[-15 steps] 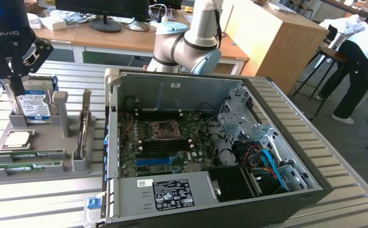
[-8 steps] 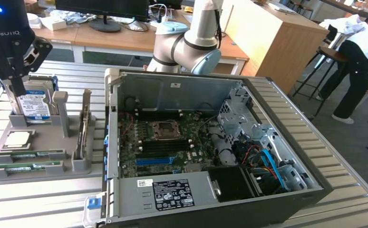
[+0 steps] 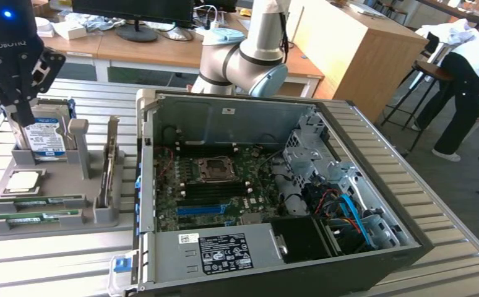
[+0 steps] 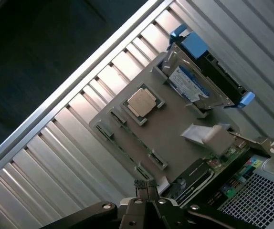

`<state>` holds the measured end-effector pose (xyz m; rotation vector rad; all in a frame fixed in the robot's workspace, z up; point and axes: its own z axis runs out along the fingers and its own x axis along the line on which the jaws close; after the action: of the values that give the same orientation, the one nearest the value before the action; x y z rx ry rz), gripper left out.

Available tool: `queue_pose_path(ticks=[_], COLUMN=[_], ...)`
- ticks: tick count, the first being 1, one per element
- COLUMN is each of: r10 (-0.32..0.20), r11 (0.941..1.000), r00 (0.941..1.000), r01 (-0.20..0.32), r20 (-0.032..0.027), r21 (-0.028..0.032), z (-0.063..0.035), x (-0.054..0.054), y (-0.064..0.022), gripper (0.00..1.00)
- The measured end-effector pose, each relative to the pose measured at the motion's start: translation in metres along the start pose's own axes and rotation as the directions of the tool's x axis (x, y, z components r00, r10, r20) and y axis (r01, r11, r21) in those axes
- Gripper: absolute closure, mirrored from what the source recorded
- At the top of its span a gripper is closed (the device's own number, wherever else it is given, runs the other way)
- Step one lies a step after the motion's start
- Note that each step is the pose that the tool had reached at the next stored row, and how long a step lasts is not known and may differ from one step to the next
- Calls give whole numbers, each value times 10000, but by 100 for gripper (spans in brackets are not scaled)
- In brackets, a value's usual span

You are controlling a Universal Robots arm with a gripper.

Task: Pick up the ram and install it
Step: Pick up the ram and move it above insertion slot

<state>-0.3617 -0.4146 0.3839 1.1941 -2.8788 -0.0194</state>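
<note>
Two ram sticks, thin green boards, lie side by side in the grey holder tray [image 3: 54,176] at the exterior view's left: one ram stick [image 3: 39,201] and a second one [image 3: 33,218] nearer the front. In the wrist view the ram [image 4: 136,139] runs between small clips on the tray [image 4: 175,124]. My gripper [image 3: 22,117] hangs above the back of the tray, in front of the hard drive and well above the ram. Its fingertips [image 4: 146,187] are pressed together with nothing between them.
A silver hard drive [image 3: 46,133] stands upright in the tray, with a CPU [image 3: 23,180] lying flat and a card [image 3: 107,167] on edge. The open computer case [image 3: 306,185] shows its motherboard with a blue slot [image 3: 202,209]. A person [image 3: 471,74] bends over at the exterior view's right.
</note>
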Motion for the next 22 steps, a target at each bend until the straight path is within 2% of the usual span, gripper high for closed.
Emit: queue_pose_path(ticks=[5, 8, 11, 14, 17, 22], r10=[-892, -1444, -1975, -2511, -3029, -3888], r11=[9960, 9895, 9803, 9679, 9530, 9213], r00=[9960, 9895, 9803, 9679, 9530, 9213], r01=[892, 1444, 1975, 2511, 3029, 3888], r20=[-20, -33, -45, -58, -72, -97], r21=[15, 24, 32, 39, 46, 54], z=[6, 9, 12, 15, 17, 23], x=[0, 0, 0, 0, 0, -1], y=[0, 0, 0, 0, 0, -1], gripper=[90, 90, 90, 90, 90, 90])
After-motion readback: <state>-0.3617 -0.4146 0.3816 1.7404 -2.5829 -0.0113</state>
